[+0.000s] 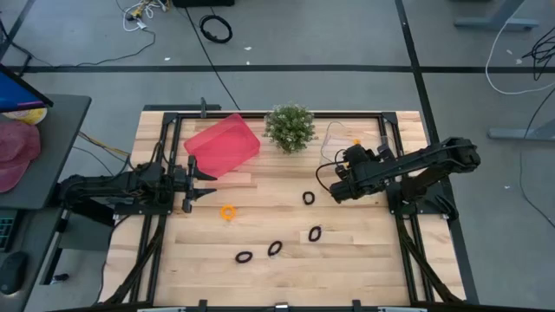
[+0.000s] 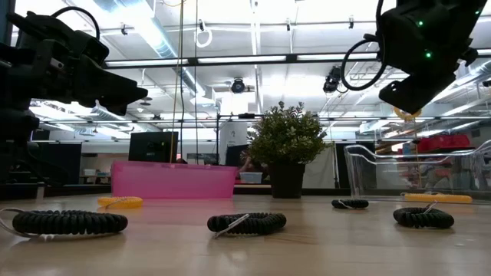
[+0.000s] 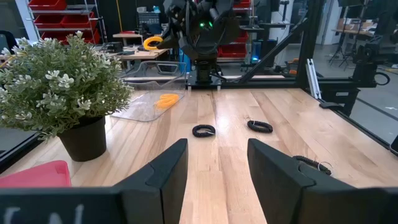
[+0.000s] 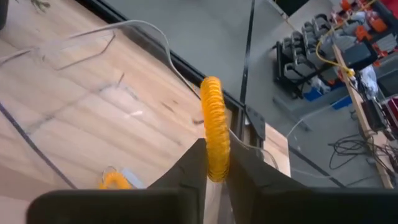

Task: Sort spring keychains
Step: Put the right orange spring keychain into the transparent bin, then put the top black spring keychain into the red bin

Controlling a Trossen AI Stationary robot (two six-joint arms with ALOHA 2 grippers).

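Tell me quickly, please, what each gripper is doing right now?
Left gripper: open, holding nothing.
Right gripper: closed on an orange keychain.

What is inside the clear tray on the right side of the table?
Two orange spring keychains lie inside the clear tray. The right gripper holds another orange keychain above it. The pink bin appears empty.

Matt wood table (image 1: 364, 260), clear plastic tray (image 4: 74, 43)
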